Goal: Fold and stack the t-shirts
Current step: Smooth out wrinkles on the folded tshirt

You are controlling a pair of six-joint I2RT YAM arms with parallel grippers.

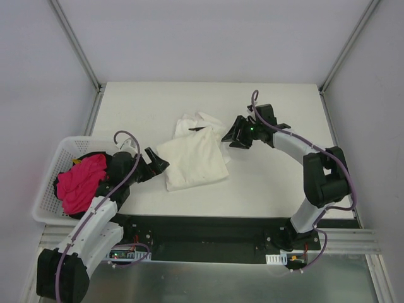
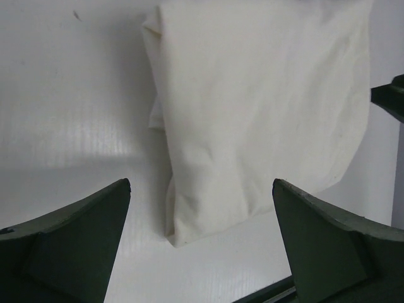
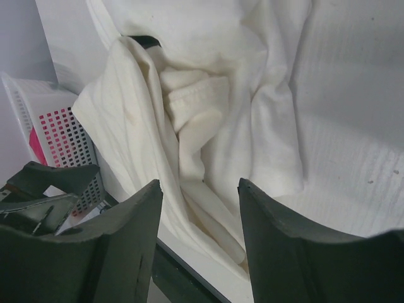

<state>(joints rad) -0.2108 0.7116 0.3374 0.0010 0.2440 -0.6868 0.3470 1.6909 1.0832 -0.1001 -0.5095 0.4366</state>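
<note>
Overhead view, far left: white basket (image 1: 52, 165) at the table's left edge, pink cloth (image 1: 82, 183) heaped inside. Just right of it, the left gripper (image 1: 158, 163) sits low over the white table (image 1: 284, 183), pointing at the folded cream t-shirt (image 1: 192, 163). In the left wrist view its fingers (image 2: 82, 240) are spread wide with nothing between them, and the shirt's folded edge lies ahead, apart from both tips. The folded cream t-shirt is a rough rectangle, centre frame and slightly left, flat on the table. Behind it, toward the upper centre, a crumpled white t-shirt (image 1: 201, 125) lies bunched, touching or overlapping the folded one's far edge, with a small dark mark showing in its folds. Right of centre, the right gripper (image 1: 228, 137) is at the right edge of the two shirts. In its wrist view the fingers (image 3: 278, 240) are partly spread above rumpled cloth, and nothing is visibly pinched. The basket grid shows at that view's lower left.
</note>
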